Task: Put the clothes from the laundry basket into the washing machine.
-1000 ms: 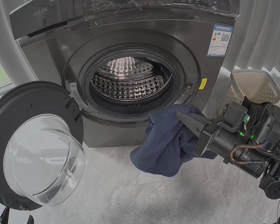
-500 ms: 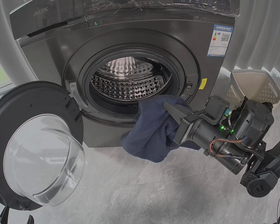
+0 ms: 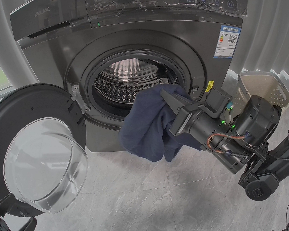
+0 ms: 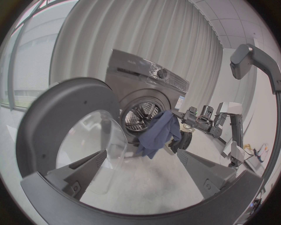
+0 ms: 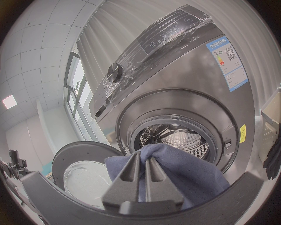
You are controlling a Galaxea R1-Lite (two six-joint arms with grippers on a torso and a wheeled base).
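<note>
My right gripper is shut on a dark blue garment, which hangs at the lower right rim of the washing machine's open drum. The wrist view has the same gripper pinching the blue garment just before the drum opening. A beige laundry basket stands at the machine's right, with dark clothes in it. My left gripper is open and empty, low by the swung-out door; its fingers show at the bottom left corner.
The round door with its glass bowl stands swung open to the left of the grey washing machine. Grey tiled floor lies in front. White curtains hang behind and to the right.
My right gripper has carried the blue garment up and to the left, from below the drum's rim to the opening. The left gripper has shifted slightly at the bottom left.
</note>
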